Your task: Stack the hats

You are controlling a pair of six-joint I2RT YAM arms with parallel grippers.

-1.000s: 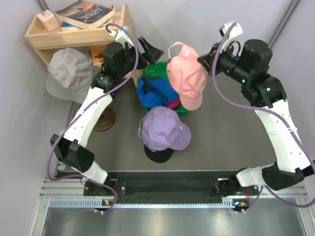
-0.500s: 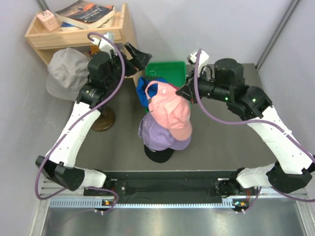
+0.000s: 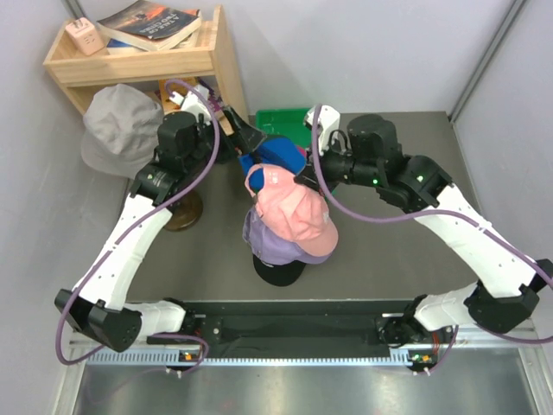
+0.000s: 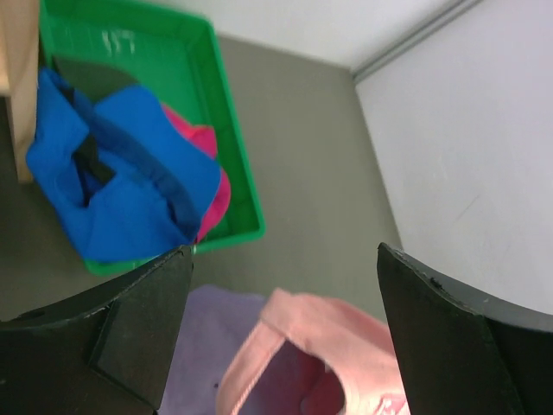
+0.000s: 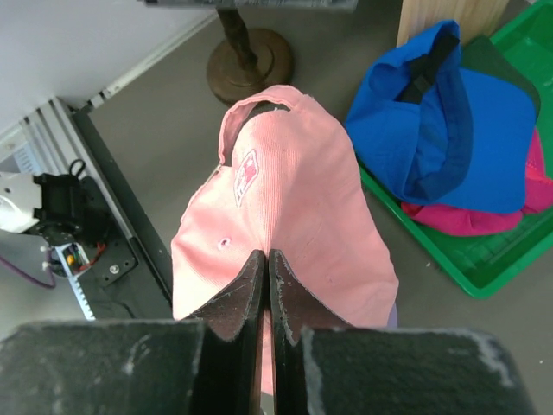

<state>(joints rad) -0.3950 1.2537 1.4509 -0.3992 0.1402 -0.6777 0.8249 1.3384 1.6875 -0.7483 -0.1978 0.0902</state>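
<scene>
Your right fingers (image 5: 242, 298) pinch the pink cap (image 5: 285, 207) over the lavender cap (image 3: 268, 251), possibly touching it; your left fingers (image 4: 143, 324) stand wide near the green tray (image 4: 164, 52).

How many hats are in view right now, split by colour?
pink cap: 1
lavender cap: 1
black cap: 1
blue cap: 1
magenta cap: 1
dark green cap, mostly hidden under the blue one: 1
grey hat on the stand: 1
Total: 7
</scene>
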